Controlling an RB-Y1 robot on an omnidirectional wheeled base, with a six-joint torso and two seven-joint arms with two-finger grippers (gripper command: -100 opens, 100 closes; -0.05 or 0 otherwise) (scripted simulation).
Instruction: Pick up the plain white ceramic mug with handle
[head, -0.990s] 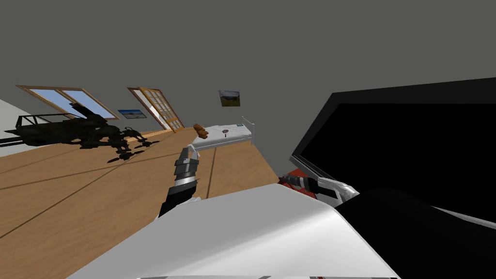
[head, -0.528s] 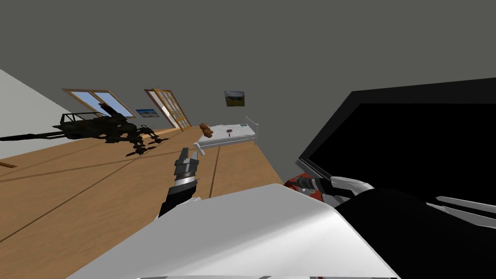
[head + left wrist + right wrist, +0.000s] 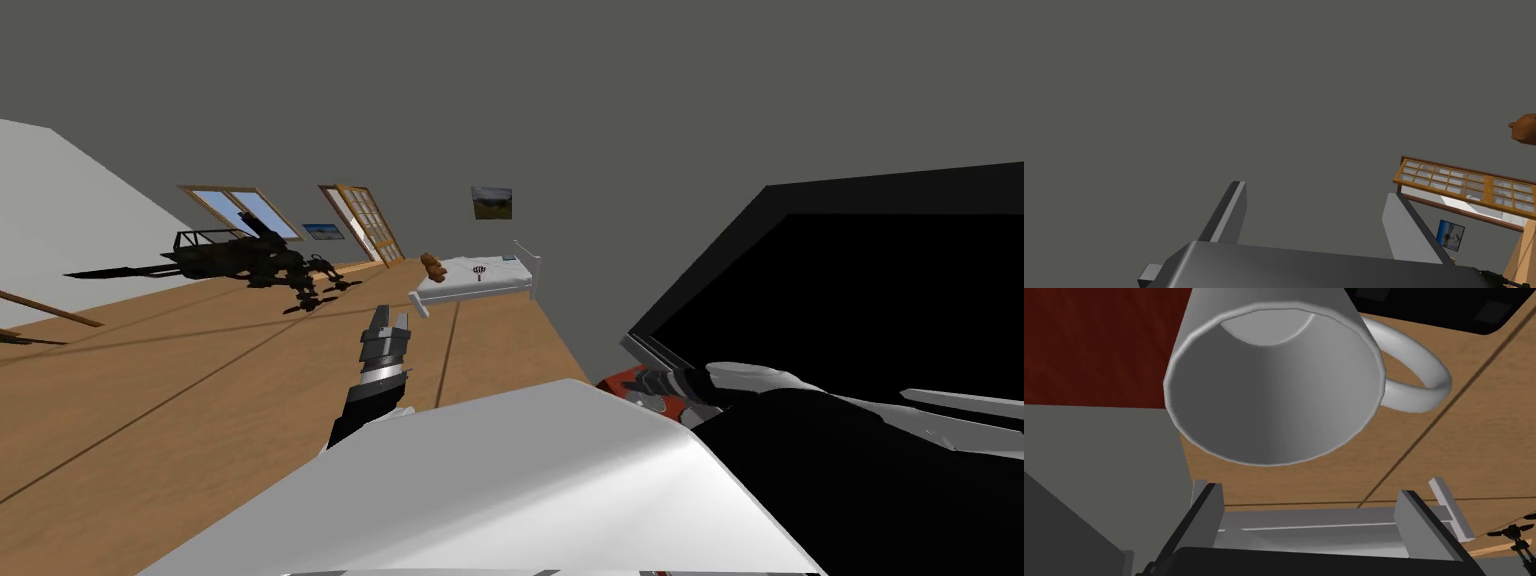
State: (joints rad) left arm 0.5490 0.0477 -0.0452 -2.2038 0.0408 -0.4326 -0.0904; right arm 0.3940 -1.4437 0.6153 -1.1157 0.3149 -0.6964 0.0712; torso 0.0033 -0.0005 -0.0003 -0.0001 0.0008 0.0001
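our head view swings: the wooden floor (image 3: 200, 400), the black area (image 3: 880, 290) and the white bed (image 3: 478, 280) all slide toward 3 o'clock, so the turn is ours. the white mug (image 3: 1274, 388) faces mouth-first just beyond the right gripper (image 3: 1309, 490), whose fingers stand spread, not touching it. the left gripper (image 3: 385, 325), below the bed at 12 o'clock, is spread and empty. we judge the grasp is next.

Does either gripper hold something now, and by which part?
Nothing is held. The mug lies just beyond the open right gripper, untouched; the left gripper is open and empty.
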